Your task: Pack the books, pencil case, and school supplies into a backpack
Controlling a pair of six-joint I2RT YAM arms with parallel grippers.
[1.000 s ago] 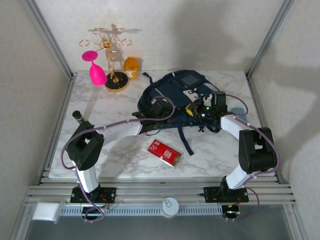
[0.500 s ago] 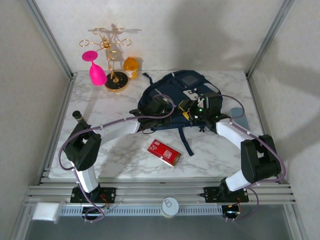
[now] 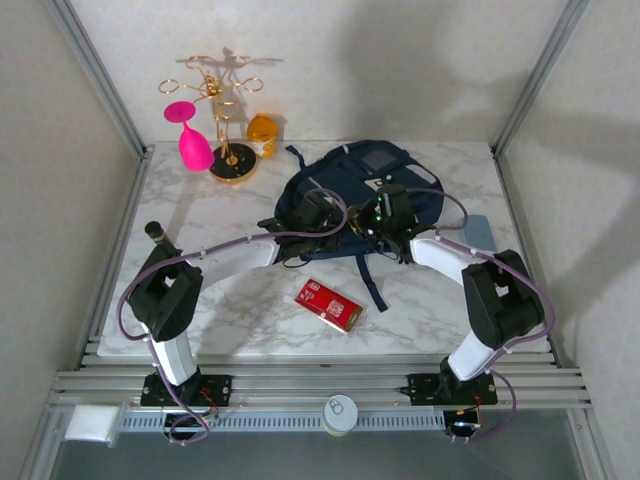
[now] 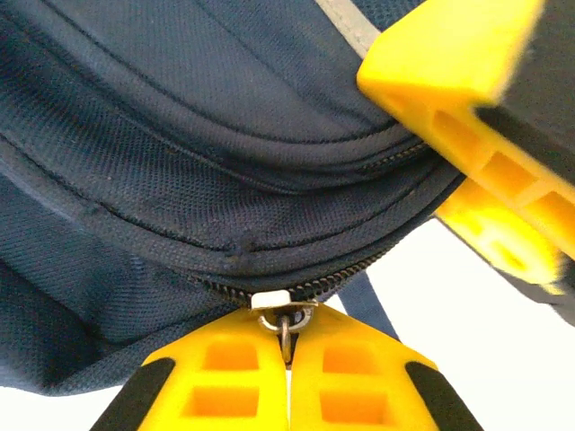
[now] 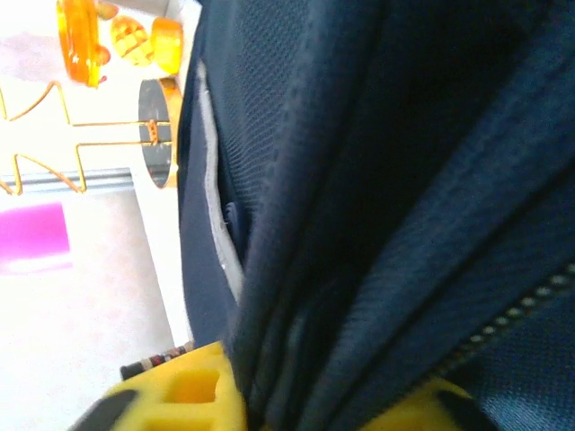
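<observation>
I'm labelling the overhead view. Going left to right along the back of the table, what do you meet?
pink glass → gold rack → orange cup → backpack

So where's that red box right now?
In the overhead view, the red box lies flat on the marble table, just in front of the backpack, near the middle.

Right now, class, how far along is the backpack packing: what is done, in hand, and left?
Done: nothing visibly packed yet. In hand: the left gripper is shut on the zipper pull of the backpack, while the right gripper pinches its fabric. Left: the red box lies on the table, the pencil case beside the right arm.
</observation>
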